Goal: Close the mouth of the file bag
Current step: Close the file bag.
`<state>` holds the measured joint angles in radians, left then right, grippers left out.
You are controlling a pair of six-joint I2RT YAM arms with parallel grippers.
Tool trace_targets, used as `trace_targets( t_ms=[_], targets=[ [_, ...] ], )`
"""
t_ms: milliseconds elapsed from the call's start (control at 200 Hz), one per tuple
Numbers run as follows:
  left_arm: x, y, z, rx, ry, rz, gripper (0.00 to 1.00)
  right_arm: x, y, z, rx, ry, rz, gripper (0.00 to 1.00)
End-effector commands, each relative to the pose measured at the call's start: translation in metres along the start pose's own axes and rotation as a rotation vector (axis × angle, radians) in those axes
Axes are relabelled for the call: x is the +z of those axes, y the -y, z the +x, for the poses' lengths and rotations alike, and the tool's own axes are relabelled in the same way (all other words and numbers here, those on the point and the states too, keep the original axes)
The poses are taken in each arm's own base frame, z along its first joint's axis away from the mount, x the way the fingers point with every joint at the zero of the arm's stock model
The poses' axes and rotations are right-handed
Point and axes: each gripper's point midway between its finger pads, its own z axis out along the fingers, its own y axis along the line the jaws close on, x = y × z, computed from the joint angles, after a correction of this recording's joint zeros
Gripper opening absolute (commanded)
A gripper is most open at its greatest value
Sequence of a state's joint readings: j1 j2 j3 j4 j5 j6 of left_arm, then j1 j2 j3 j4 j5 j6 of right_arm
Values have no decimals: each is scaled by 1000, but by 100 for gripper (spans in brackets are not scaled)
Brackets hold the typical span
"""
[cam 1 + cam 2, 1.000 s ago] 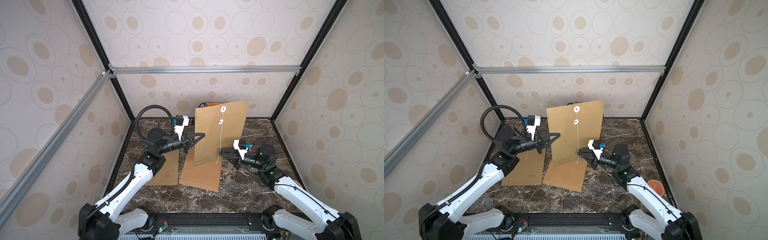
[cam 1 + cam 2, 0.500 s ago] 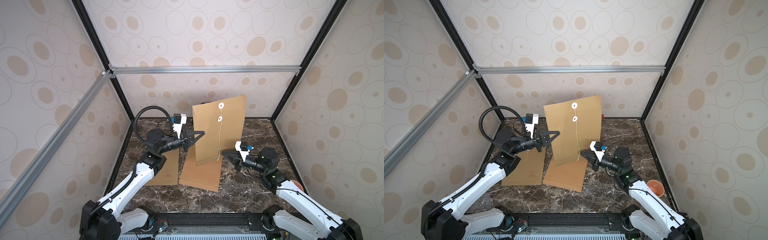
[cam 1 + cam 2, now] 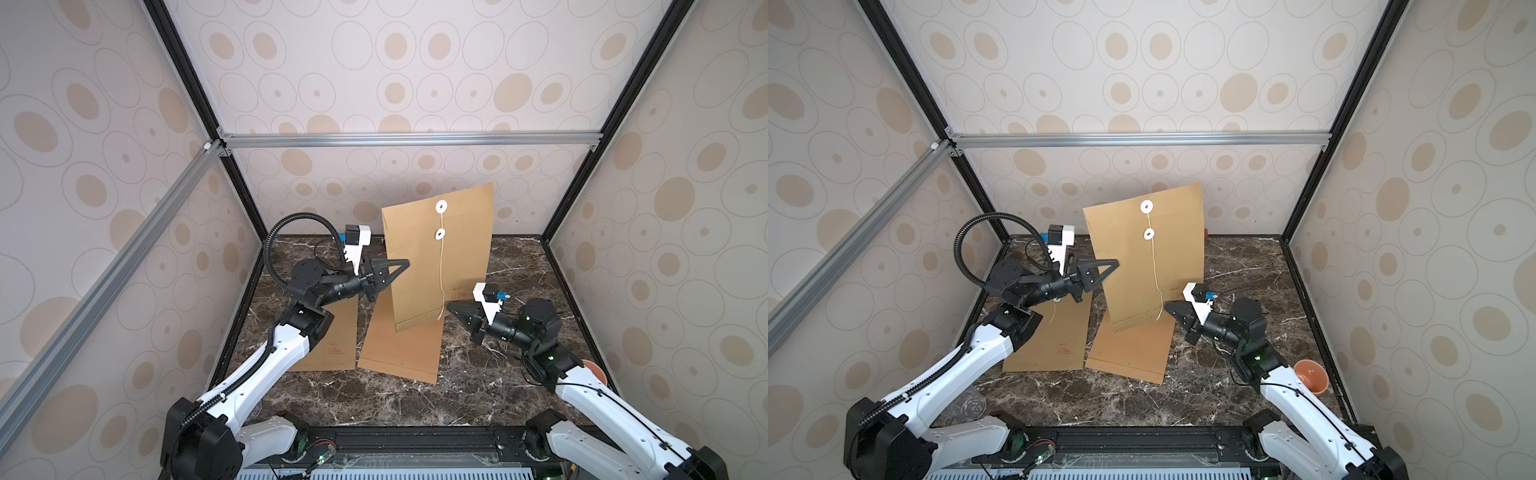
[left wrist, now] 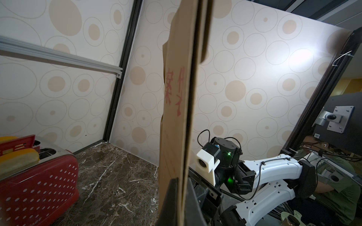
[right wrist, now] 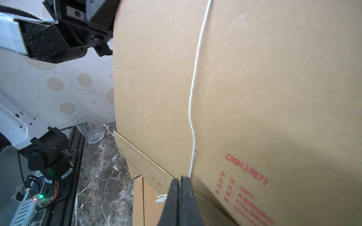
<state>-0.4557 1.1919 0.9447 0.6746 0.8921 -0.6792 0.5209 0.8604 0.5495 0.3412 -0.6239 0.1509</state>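
Three file bags [image 3: 457, 257]: two flat, one gripped by left claw [image 3: 405, 262]; right claw [image 3: 449, 306] pinches string [image 5: 192, 84].

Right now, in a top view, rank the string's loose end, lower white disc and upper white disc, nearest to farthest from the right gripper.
1. String's loose end: pinched in the right gripper, low on the file bag.
2. Lower white disc: higher up the bag.
3. Upper white disc: highest, near the top edge.
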Motion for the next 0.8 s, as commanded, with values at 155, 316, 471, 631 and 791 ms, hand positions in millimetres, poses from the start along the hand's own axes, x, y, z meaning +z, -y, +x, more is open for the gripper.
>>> trace_targets(
  t_ms=[155, 316, 471, 631, 791],
  targets=[
    [1, 8, -13, 1, 46, 50, 0, -12, -1, 1, 47, -7, 45, 0],
    [4, 10, -5, 41, -12, 70, 0, -16, -2, -17, -91, 32, 62, 5],
    [-2, 9, 13, 181, -148, -38, 0, -12, -1, -25, -191, 16, 51, 20],
    [-12, 1, 23, 310, -235, -162, 0, 2, 5, -23, -200, 43, 31, 35],
    [-19, 4, 24, 396, -237, -196, 0, 14, 11, -15, -211, 44, 31, 39]
  ],
)
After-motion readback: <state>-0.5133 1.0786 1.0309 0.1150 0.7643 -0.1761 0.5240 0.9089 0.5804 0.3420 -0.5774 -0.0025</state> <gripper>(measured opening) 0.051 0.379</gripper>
